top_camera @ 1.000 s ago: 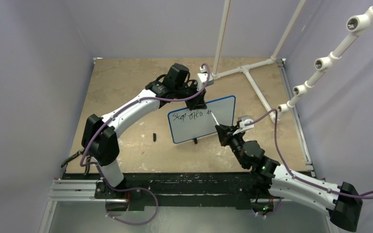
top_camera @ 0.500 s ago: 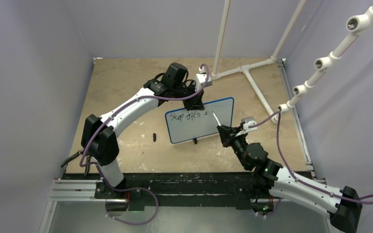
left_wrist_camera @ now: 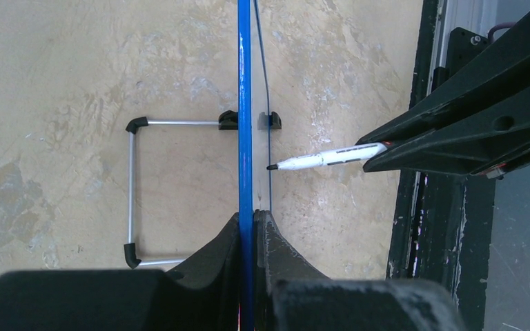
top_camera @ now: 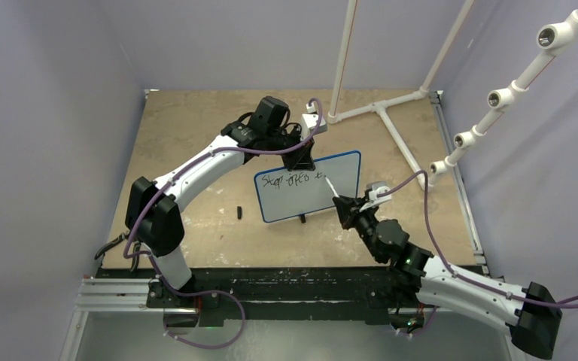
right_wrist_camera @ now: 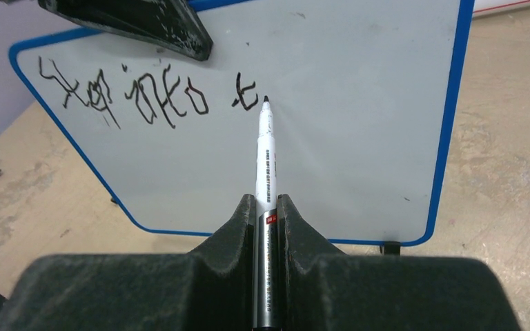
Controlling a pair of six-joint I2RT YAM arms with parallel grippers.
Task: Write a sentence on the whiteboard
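Whiteboard (top_camera: 308, 194) further left on table (top_camera: 196, 143), tight in left pincer (left_wrist_camera: 252, 227); marker (right_wrist_camera: 263, 155) in right pincer (right_wrist_camera: 268, 207)

We record: whiteboard (top_camera: 310, 198) upright on worktop (top_camera: 196, 128), left fingers (top_camera: 302, 158) at its top edge; sentence (right_wrist_camera: 172, 107) across its upper left; marker (right_wrist_camera: 264, 158) in right fingers (right_wrist_camera: 238, 227), tip just right of sentence.

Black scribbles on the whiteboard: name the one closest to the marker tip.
The small lone mark at the line's right end, just left of the white marker's black tip on the blue-rimmed whiteboard; the left scribble and middle scribble lie farther.
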